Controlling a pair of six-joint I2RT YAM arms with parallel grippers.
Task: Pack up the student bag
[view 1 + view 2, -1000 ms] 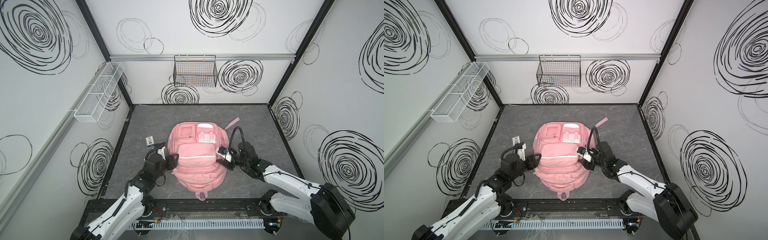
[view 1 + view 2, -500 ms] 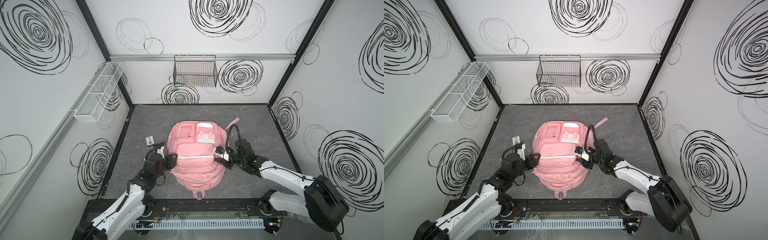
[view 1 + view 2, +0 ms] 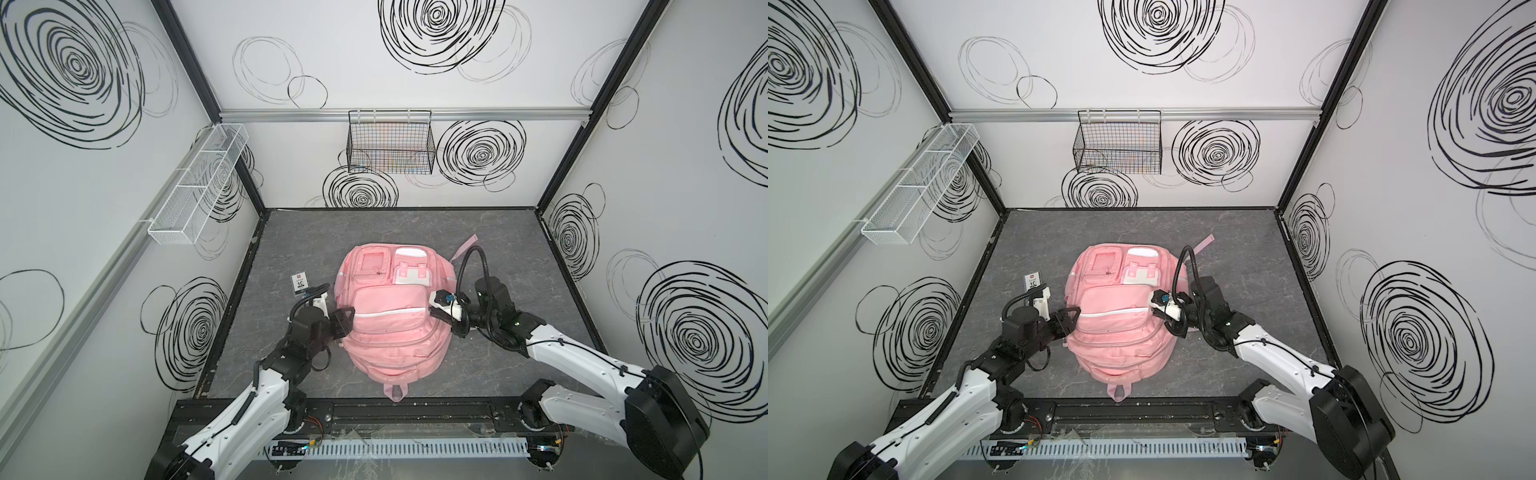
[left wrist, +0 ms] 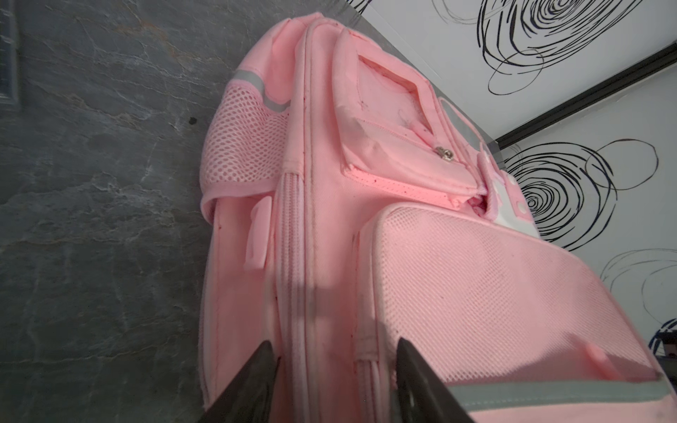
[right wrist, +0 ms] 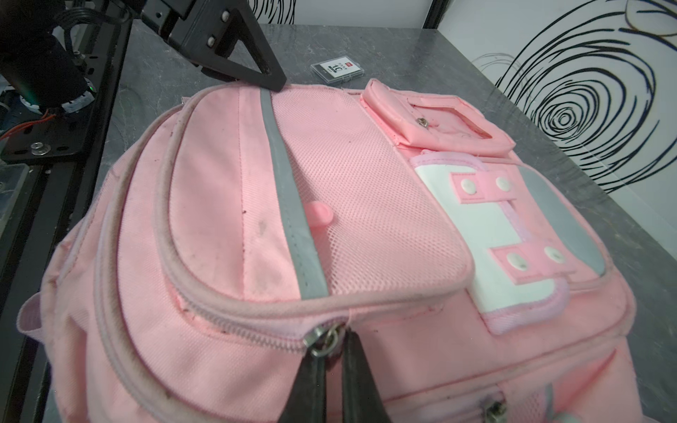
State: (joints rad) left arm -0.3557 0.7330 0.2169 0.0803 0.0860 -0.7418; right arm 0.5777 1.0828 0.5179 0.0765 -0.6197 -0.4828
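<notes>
The student bag point(image 3: 395, 332) point(image 3: 1121, 336) is a pink backpack lying front up on the grey table, top handle toward the front rail. My left gripper point(image 3: 348, 318) point(image 3: 1073, 318) stands open against the bag's left side; its two dark fingers straddle the side zip seams point(image 4: 293, 329) in the left wrist view. My right gripper point(image 3: 432, 313) point(image 3: 1156, 309) is at the bag's right side. In the right wrist view it point(image 5: 331, 348) is shut on the metal zipper pull point(image 5: 326, 338) of a front pocket.
A small clear case labelled 1C point(image 3: 300, 281) point(image 5: 337, 69) lies on the table left of the bag. A black wire basket point(image 3: 390, 143) hangs on the back wall and a white mesh tray point(image 3: 199, 187) on the left wall. Walls close in three sides.
My right gripper has moved a little left onto the bag and closed on the zipper pull. The left gripper has barely moved.
</notes>
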